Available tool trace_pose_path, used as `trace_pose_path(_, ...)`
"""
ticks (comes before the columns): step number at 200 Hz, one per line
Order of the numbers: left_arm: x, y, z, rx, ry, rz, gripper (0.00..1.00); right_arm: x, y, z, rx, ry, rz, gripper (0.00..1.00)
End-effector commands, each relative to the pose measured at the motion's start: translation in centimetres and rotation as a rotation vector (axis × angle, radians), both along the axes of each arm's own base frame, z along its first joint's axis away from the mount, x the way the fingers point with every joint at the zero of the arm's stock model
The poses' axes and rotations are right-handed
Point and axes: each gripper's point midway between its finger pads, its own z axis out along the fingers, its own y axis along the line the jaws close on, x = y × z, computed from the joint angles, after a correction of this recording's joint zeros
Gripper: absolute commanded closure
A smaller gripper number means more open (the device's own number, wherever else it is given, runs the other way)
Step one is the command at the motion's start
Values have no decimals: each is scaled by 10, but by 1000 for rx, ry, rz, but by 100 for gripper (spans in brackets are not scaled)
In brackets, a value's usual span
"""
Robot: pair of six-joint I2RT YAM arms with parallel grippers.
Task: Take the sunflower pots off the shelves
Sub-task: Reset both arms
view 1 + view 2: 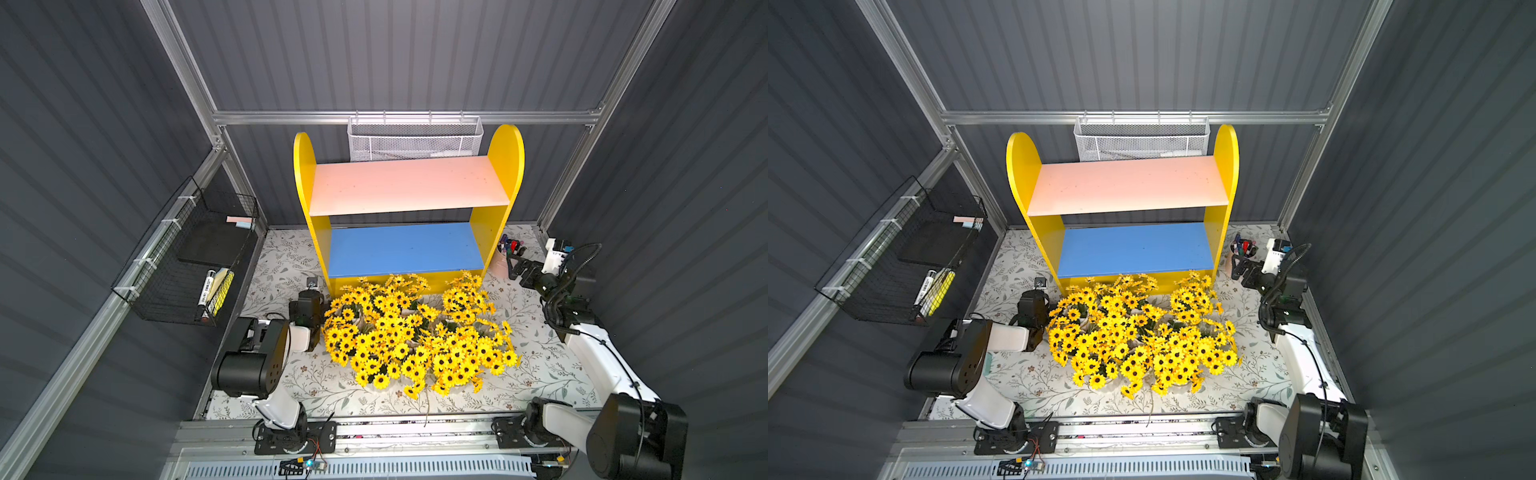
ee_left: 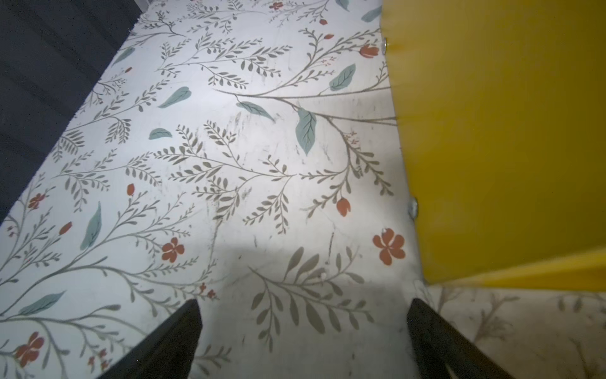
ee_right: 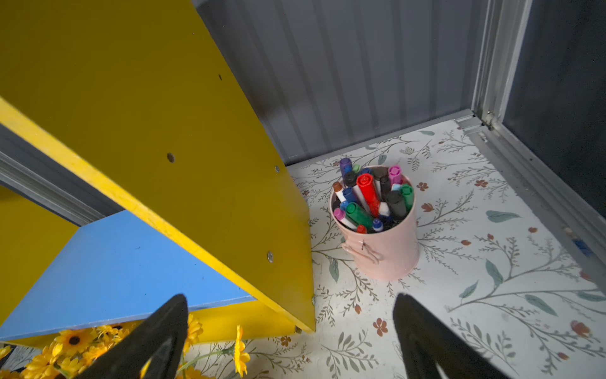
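The shelves (image 1: 409, 187) stand bare, sunflower pots (image 1: 415, 336) seemingly all on the table (image 1: 286, 257); left gripper (image 2: 304, 302) and right gripper (image 3: 291, 297) gape empty.

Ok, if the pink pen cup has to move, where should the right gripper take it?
Probably across the pink cup's smooth wall, below the rim, coming level from the open table side where the right gripper hovers open. It stands upright, markers fill its mouth, and the shelves' yellow side panel stands beside it.

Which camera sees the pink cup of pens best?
The right wrist view: the cup is close and whole, pen caps clear. Both top views show it small, beside the shelves, partly behind the right gripper. The left wrist view misses it.
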Motion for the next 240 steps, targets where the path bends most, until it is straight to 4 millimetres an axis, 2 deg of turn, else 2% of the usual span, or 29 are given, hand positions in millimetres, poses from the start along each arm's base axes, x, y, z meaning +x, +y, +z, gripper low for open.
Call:
trace_pose_path(1, -26, 7, -29, 65, 68, 7, 1, 3, 4, 11, -19, -29, 49, 1)
trace_pose_path(41, -29, 7, -30, 53, 86, 11, 0, 4, 3, 6, -20, -9, 49, 1)
trace_pose_path(96, -30, 7, -31, 57, 89, 14, 1, 7, -2, -17, -95, 26, 48, 1)
trace_pose_path(100, -29, 7, -30, 58, 90, 13, 1, 10, -3, -29, -93, 53, 48, 1)
trace_pose_path(123, -28, 7, -31, 60, 101, 11, 0, 13, -1, -55, -93, 93, 65, 1)
trace_pose_path(159, -24, 6, -34, 64, 144, -2, 1, 2, 11, -102, -119, 100, 134, 1)
trace_pose_path(186, -24, 6, -34, 63, 146, 1, 0, -1, 20, -113, -150, 75, 160, 1)
trace_pose_path(211, -24, 6, -34, 64, 147, 2, 0, 1, 29, -112, -246, 40, 184, 1)
trace_pose_path(240, -24, 6, -34, 66, 147, 0, 1, 1, 23, -129, -319, -18, 90, 1)
